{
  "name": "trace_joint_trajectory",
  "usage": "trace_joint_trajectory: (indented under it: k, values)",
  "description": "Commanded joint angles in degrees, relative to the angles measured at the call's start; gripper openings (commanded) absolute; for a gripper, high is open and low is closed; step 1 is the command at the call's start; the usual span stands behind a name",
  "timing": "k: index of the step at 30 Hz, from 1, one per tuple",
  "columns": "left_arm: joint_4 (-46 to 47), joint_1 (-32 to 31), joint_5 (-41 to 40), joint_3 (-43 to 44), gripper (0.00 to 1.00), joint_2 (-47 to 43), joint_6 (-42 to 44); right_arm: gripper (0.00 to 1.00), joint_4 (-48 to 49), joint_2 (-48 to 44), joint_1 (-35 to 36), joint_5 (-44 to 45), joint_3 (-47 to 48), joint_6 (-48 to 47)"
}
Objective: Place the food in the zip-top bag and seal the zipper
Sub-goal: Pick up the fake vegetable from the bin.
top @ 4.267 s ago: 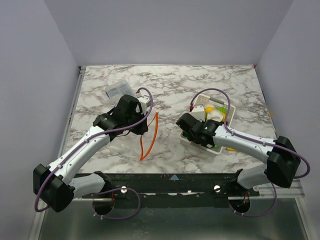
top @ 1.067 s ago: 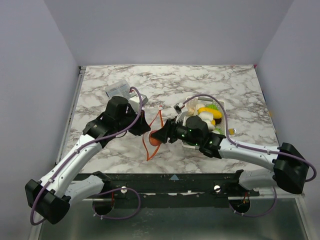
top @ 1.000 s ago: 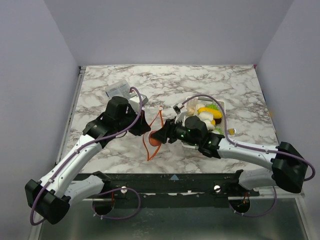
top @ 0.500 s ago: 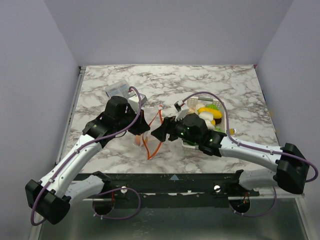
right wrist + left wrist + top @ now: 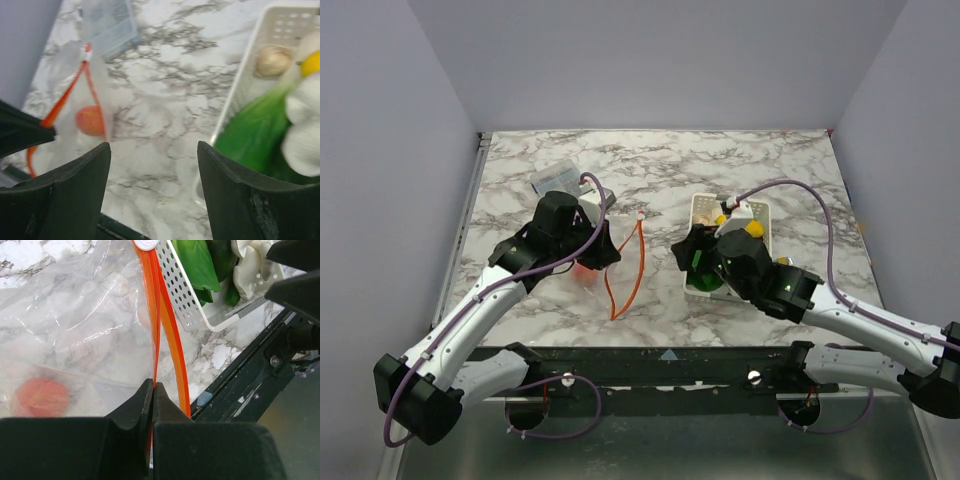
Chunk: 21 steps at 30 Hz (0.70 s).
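Note:
The clear zip-top bag (image 5: pixel 85 325) lies on the marble with its mouth open. The orange-red zipper (image 5: pixel 167 330) also shows in the top view (image 5: pixel 625 275). My left gripper (image 5: pixel 152 386) is shut on one side of the zipper, at the bag's mouth in the top view (image 5: pixel 604 256). A red-orange fruit (image 5: pixel 41 396) lies inside the bag, also in the right wrist view (image 5: pixel 90 120). My right gripper (image 5: pixel 153 150) is open and empty, above the marble between bag and basket (image 5: pixel 684 250). A green leafy vegetable (image 5: pixel 255 135), white mushroom (image 5: pixel 302 125) and yellow piece (image 5: pixel 312 62) lie in the basket.
The white perforated basket (image 5: pixel 698 205) stands right of the bag; its corner is near the bag mouth in the left wrist view (image 5: pixel 185 295). A flat grey-clear packet (image 5: pixel 557 178) lies at the back left. The table's dark front edge (image 5: pixel 260 370) is close.
My right gripper brought the red-orange fruit to the bag mouth, let it go inside and drew back right toward the basket. My left gripper kept its hold on the zipper.

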Motion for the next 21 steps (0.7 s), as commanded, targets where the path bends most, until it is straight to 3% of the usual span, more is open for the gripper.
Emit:
trace_joint_trajectory:
  k: [1,4,6,10,14,21]
  values:
    - [0.0,0.4,-0.4,0.1,0.00,0.2,0.3,0.73,-17.8,-0.6,-1.2,17.5,1.9,4.9]
    - [0.0,0.4,-0.4,0.1,0.00,0.4,0.3,0.73,-24.8,-0.7,-7.4,19.2,2.2,9.4]
    - [-0.1,0.4,-0.3,0.1,0.00,0.5,0.3,0.73,-25.3,-2.0,-14.8,15.3,1.1,9.1]
    - [-0.1,0.4,-0.6,0.1,0.00,0.2,0.3,0.73,-20.0,-4.9,-28.0,4.7,-1.9,4.7]
    - [-0.2,0.4,-0.5,0.1,0.00,0.2,0.3,0.73,-15.7,-1.3,-37.9,-5.7,-2.0,3.4]
    - [-0.2,0.4,-0.3,0.1,0.00,0.2,0.4,0.73,-9.9,8.7,-42.7,-11.1,1.7,4.8]
